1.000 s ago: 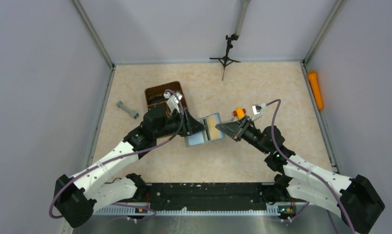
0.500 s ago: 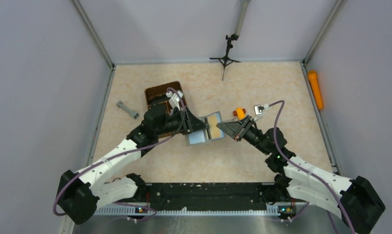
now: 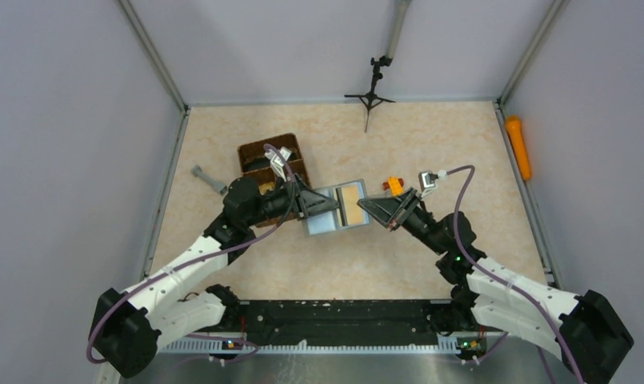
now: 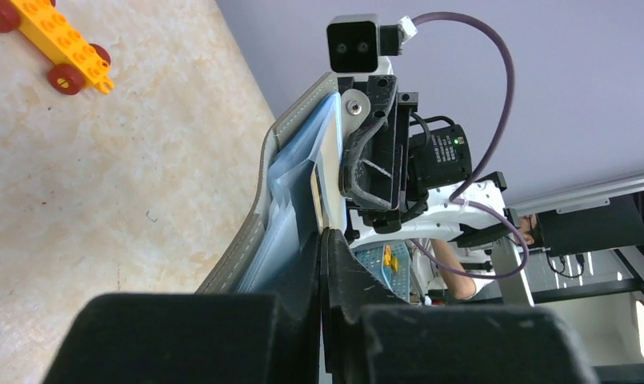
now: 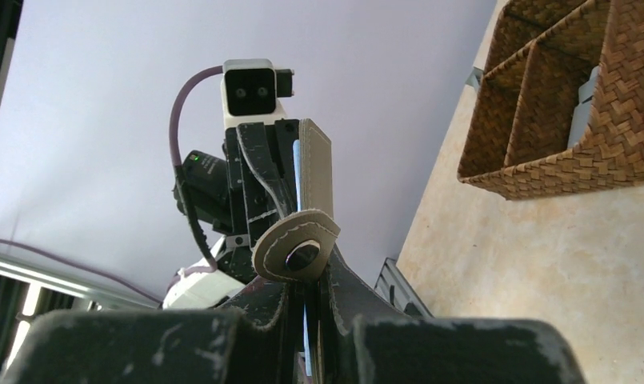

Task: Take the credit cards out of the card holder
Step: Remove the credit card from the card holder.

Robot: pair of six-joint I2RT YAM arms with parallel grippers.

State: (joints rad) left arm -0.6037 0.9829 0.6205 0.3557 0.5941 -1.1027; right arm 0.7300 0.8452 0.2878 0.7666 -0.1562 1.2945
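The grey card holder (image 3: 325, 221) hangs open between my two grippers, above the table's middle. One half shows pale blue, the other a tan credit card (image 3: 351, 203). My left gripper (image 3: 335, 206) is shut on a thin pale-yellow card edge (image 4: 316, 192) beside the blue pockets (image 4: 290, 172). I cannot tell how far it sits in its pocket. My right gripper (image 3: 366, 206) is shut on the holder's opposite end. In the right wrist view its fingers (image 5: 306, 292) pinch the holder under the grey snap tab (image 5: 297, 248). Other cards are hidden.
The brown wicker basket (image 3: 257, 151) stands just behind my left wrist and shows in the right wrist view (image 5: 566, 104). An orange toy brick (image 3: 394, 185) lies behind my right gripper. A grey dumbbell-shaped piece (image 3: 209, 179) lies left, an orange cylinder (image 3: 519, 146) by the right wall.
My left wrist has risen a little and turned while its fingertips stayed on the holder. The holder has shifted slightly away from me. The right gripper kept its hold.
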